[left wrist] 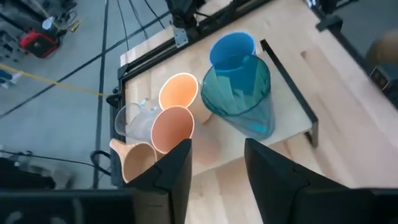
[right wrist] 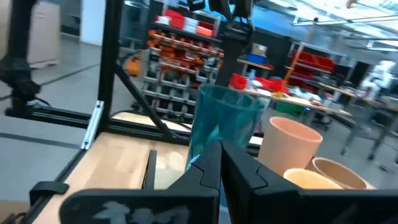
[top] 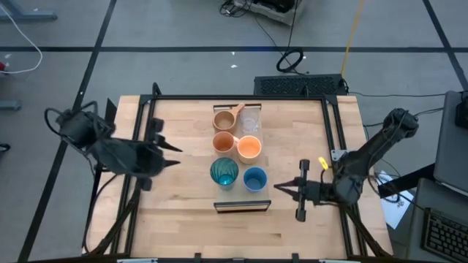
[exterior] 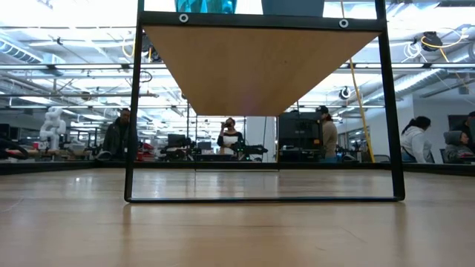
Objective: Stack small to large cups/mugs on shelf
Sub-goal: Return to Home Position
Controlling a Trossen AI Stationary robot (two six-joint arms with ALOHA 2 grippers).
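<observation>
Well, the left hand [top: 172, 155] hovers spread above the counter [top: 183, 215], the right hand [top: 280, 188] pressed together beside the shelf [top: 238, 196].

One shelf [top: 240, 196] — four cups [top: 249, 147], two handled mugs [top: 224, 142] — two arms [top: 110, 150].

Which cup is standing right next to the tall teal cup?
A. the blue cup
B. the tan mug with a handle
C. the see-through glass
A: seen from above, the blue cup stands side by side with the tall teal cup at one end of the rows.
</observation>
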